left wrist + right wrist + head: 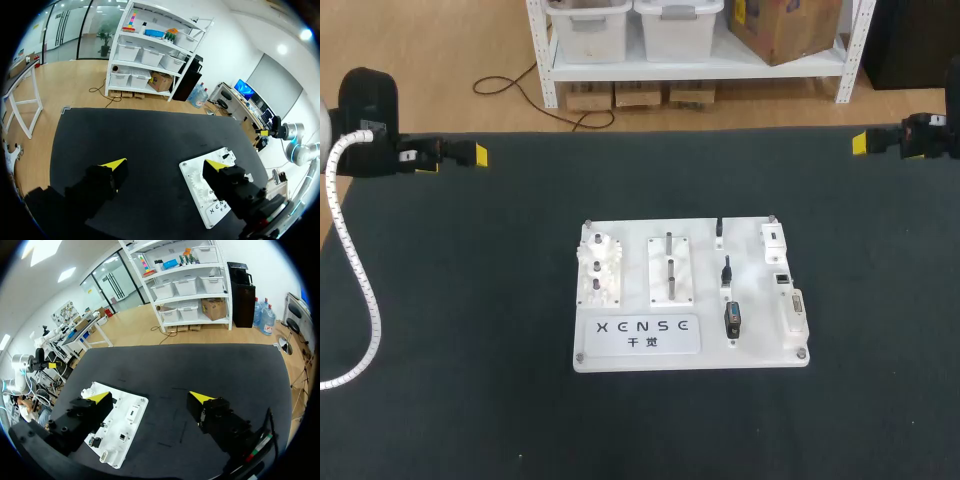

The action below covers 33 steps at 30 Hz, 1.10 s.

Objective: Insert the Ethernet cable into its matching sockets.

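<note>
Board [638,352] in the middle, work untouched

White and flat, the board lies on the dark table [450,380]. Toward its right side 3 short black cable pieces [726,270] stand in a line; which of them is the Ethernet cable I cannot tell. White socket blocks [792,308] sit just right of them, along the board's right edge. The left gripper [167,165] hangs well off the board's far left corner, its 2 fingers spread apart. The right gripper [150,397] hangs well off the board's far right corner, fingers spread too.
</note>
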Motion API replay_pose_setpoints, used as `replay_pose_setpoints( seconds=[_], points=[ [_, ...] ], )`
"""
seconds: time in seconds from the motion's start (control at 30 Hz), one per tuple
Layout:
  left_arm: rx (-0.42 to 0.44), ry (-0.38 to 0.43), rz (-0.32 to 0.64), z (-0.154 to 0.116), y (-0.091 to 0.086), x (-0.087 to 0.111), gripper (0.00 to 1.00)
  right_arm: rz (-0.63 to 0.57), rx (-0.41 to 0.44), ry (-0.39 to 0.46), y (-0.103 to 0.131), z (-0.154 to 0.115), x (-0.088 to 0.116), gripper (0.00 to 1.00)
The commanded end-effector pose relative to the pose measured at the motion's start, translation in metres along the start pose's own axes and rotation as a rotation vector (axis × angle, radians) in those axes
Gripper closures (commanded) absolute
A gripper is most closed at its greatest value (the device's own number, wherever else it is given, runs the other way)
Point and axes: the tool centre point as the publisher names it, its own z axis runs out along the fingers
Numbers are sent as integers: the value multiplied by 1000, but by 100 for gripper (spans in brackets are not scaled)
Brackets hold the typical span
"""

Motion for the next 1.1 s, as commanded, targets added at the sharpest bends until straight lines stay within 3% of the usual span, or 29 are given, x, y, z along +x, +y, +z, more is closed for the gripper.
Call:
replay_pose_setpoints(
  seconds=[0.03,0.6,0.87,1.1],
  points=[
    [-7,5,-2,0,-2,-1,0,-1,-2,1,0,0,0,0],
    [-1,7,22,0,-3,-2,0,-1,-2,1,0,0,0,0],
    [259,62,401,14,-40,0,0,-1,-2,1,0,0,0,0],
    [602,103,669,23,-76,19,0,-1,-2,1,0,0,0,0]
  ],
)
